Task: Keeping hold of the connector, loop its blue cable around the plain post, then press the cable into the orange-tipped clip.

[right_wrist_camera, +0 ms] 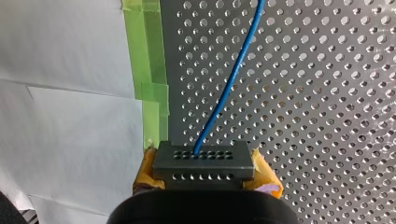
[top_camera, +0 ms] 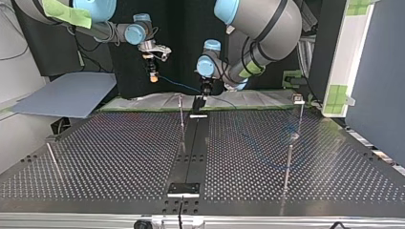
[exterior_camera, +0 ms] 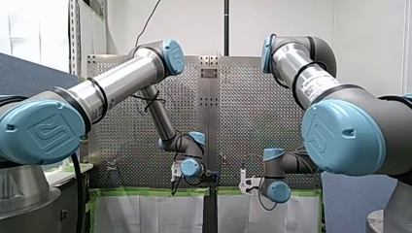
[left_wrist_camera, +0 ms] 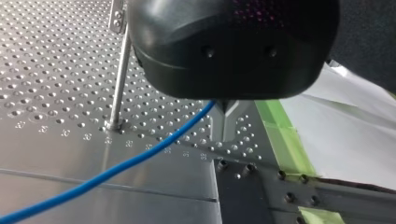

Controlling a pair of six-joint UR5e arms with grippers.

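**Cable-routing rig, both arms at the far edge of the table [top_camera: 119, 157] in the top view.** My right gripper [right_wrist_camera: 204, 164] is closed on the connector [right_wrist_camera: 203, 154], a small dark block with rows of holes. The yellow pads [right_wrist_camera: 145, 170] clamp it squarely across its two ends. The blue cable [left_wrist_camera: 140, 156] leaves the connector's face and runs right, in the top view, to my left gripper [left_wrist_camera: 227, 112]. The metal fingers there stand together with the cable entering between them, so I judge it pinched. A thin post [left_wrist_camera: 119, 79] stands just beside that gripper and apart from the cable, and no loop is made yet. I cannot tell whether this is the plain post, and I make out no orange-tipped clip in any view.

**Handling.** I judge the cable light, thin and limp with a little spring. It runs in a gentle curve between the grippers and will likely follow only under tension. The connector looks rigid and light. I would hold it by its ends and guide the cable close to the post, since a long free span may sag or slip off.
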